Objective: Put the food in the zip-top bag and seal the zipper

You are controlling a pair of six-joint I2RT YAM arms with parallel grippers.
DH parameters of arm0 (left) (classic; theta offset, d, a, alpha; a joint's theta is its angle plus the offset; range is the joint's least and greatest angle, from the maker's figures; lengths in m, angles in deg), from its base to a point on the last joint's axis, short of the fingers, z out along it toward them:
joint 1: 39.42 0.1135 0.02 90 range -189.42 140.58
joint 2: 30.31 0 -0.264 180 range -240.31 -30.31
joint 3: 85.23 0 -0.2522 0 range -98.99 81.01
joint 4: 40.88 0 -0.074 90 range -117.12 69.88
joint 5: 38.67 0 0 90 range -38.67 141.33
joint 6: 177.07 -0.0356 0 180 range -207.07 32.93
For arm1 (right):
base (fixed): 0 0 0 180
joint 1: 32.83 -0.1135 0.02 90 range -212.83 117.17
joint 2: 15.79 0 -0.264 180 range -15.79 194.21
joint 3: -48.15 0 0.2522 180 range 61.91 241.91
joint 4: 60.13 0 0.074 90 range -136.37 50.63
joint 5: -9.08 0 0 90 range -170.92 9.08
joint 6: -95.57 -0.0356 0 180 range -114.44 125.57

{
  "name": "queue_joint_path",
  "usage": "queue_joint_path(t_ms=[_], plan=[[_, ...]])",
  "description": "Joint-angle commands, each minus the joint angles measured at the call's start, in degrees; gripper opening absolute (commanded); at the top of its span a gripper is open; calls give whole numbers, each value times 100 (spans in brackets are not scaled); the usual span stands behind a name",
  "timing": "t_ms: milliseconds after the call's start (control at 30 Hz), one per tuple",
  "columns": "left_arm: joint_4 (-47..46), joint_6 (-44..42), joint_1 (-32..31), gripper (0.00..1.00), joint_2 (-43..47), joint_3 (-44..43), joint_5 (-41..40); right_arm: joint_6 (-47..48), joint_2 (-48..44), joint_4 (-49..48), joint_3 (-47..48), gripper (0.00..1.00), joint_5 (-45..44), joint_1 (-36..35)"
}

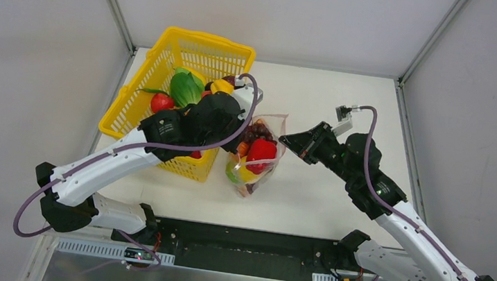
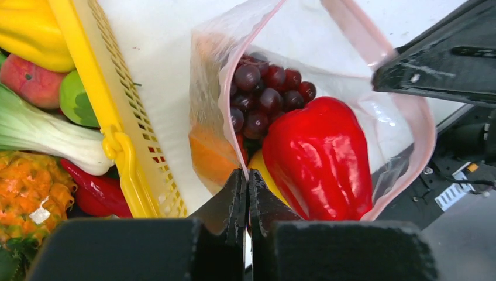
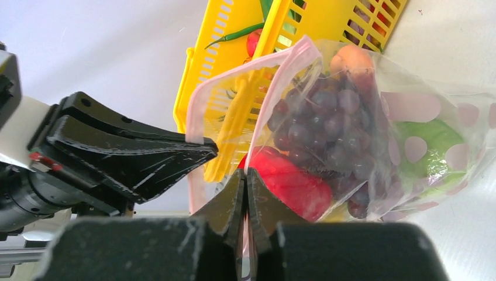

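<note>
At the zipper [image 2: 357, 32] (wrist views only), left hand [image 2: 245, 173] and right hand [image 3: 245, 173] pinch opposite sides.

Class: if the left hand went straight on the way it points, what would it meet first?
Probably the red pepper inside the zip-top bag, with the grapes just beside it; depth is unclear.

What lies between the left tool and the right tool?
The open mouth of the zip-top bag, with purple grapes and a red pepper inside, spans from left tool to right tool; the left wrist view shows it.
</note>
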Motion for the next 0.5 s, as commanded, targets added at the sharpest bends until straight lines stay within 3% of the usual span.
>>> queue_joint_path(t_ms=[0, 167, 467], plan=[[-110, -342, 99, 0, 208, -659, 550, 130, -126, -422, 317, 2, 1, -30], [58, -591, 120, 0, 188, -1220, 1224, 251, -548, -792, 225, 2, -156, -25], [-409, -354, 264, 0, 298, -437, 1681, 179, -445, -611, 92, 2, -376, -31]])
